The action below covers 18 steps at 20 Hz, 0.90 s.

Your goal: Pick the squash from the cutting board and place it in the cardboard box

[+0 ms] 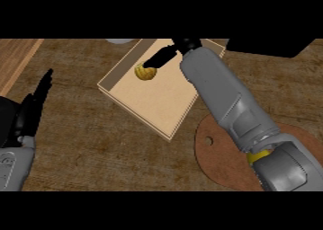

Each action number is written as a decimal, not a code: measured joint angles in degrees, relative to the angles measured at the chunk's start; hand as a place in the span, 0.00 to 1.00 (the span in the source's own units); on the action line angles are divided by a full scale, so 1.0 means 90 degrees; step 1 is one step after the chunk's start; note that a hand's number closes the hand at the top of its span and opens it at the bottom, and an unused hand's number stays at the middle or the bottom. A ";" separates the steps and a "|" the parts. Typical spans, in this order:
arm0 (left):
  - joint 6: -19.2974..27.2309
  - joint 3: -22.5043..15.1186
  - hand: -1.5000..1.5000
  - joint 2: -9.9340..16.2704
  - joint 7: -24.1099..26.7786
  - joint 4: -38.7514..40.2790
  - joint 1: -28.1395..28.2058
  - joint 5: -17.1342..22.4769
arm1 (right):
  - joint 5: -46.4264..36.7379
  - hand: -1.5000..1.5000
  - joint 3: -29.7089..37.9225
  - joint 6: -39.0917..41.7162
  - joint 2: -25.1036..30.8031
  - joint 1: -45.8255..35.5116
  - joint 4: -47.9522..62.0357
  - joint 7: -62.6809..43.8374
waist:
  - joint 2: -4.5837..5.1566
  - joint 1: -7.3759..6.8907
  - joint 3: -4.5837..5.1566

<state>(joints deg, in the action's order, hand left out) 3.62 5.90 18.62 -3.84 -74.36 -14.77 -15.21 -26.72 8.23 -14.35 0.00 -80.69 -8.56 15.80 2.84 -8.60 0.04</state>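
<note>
Right hand (165,55): black, at the end of a long grey forearm (220,96) that reached from the lower right up across the counter; its fingers were curled down around the squash (145,72), holding it by the upper side. Squash: small, yellow, ribbed, positioned over the inner floor of the cardboard box (154,92), near the box's far-left part; whether it touched the floor or hung just above it could not be told. Cardboard box: open-topped, shallow, pale tan, lying at an angle on the counter, its near corner just beside the cutting board (220,155). Cutting board: oblong, reddish-brown, with a small hole near its left edge, partly hidden under the right forearm. Left hand (36,105): black, at the left edge, fingers straight and together, pointing up, holding nothing, well apart from the box. Counter (91,148): dark brown wood grain, with a lighter wooden strip (11,63) along the upper left. Dark block (266,46): at the upper right edge, beyond the box, nature not discernible.
</note>
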 measured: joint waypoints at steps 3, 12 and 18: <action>-0.0003 0.0028 0.50 -0.0011 -0.0024 0.0031 -0.0012 0.0024 | 0.0369 0.00 0.0326 -0.0173 0.0008 -0.0013 -0.0120 0.0217 | -0.0023 0.0064 -0.0003; 0.0110 0.0199 0.50 0.0049 0.0087 0.0051 0.0243 0.0021 | 0.1118 0.00 0.1115 0.0458 0.0596 0.0240 -0.0228 0.0922 | -0.0073 0.0353 -0.0005; 0.0122 0.0261 0.50 0.0069 0.0076 -0.0071 0.0416 0.0036 | 0.1243 0.00 0.1298 0.1093 0.1471 0.0531 -0.0102 0.1081 | -0.0108 0.0454 -0.0009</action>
<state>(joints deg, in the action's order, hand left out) 4.73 8.24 19.24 -3.16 -75.00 -11.02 -14.89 -15.53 19.91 -4.51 13.24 -75.91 -9.48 25.53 1.87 -4.51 -0.04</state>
